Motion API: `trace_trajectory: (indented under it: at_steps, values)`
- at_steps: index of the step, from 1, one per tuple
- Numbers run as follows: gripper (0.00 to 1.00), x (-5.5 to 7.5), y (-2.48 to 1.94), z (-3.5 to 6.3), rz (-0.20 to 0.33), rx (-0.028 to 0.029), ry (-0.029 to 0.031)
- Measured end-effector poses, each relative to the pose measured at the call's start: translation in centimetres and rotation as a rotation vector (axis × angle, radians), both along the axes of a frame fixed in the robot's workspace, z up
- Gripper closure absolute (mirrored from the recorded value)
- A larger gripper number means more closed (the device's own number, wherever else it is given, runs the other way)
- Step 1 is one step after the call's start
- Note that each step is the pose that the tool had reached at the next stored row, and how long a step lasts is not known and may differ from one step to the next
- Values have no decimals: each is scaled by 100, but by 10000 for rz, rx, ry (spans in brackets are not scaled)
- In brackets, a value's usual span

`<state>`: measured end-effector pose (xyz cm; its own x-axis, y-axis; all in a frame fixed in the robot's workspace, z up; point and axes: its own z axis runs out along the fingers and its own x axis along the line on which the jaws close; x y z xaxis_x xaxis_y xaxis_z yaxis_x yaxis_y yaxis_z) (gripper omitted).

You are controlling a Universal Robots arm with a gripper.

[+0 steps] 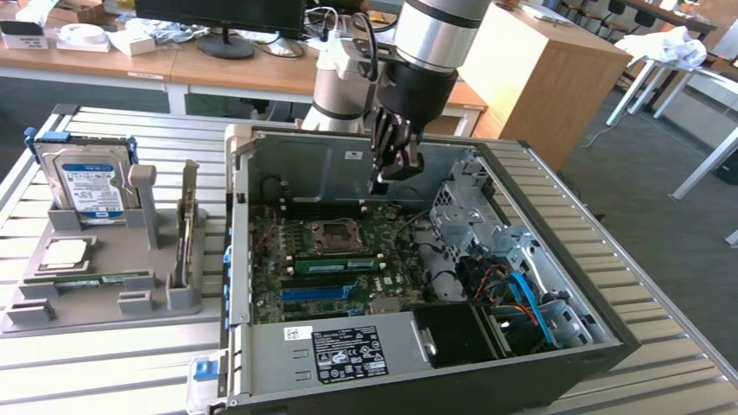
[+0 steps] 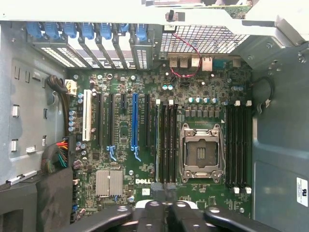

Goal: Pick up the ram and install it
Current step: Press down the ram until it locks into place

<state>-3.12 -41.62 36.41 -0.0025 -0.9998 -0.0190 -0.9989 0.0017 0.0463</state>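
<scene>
Ram (image 1: 334,263): on edge in a memory slot on the motherboard, inside the open case (image 1: 238,259). Can't confirm from here that it's fully latched.

Near to far, exterior view:
- Power supply (image 1: 346,350) with white label, at the case's front edge.
- Behind it, the blue expansion slot (image 1: 314,292), then the ram, then the bare CPU socket (image 1: 334,232). The ram is on the expansion-slot side of the socket, close to it but apart.
- Gripper (image 1: 386,183) hangs above the board, clear of the ram. Jaws drawn almost together, nothing between them. In the wrist view the tips line up near one end of that slot bank.
- Off to the exterior view's left, on the slatted surface (image 1: 116,380): grey holder tray (image 1: 104,307) with a second green stick (image 1: 92,278) standing on edge in it, and the hard drive (image 1: 92,186) standing at the back.

Handling, my read:
- Light, thin, stiff board that won't flex much before it cracks.
- Chips and the contact edge are the fragile parts.
- Best held across the flat faces near the top edge, or by the short ends.
- Any seating force should go straight down the top edge. Side load would risk the slot and latches.
</scene>
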Motion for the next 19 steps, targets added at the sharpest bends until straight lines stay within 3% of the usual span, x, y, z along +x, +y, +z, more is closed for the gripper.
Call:
trace_trajectory:
  at_steps: [2,19]
  values:
    - [90,0,0,0,0,0,0]
    - [90,66,0,0,0,-1,0]
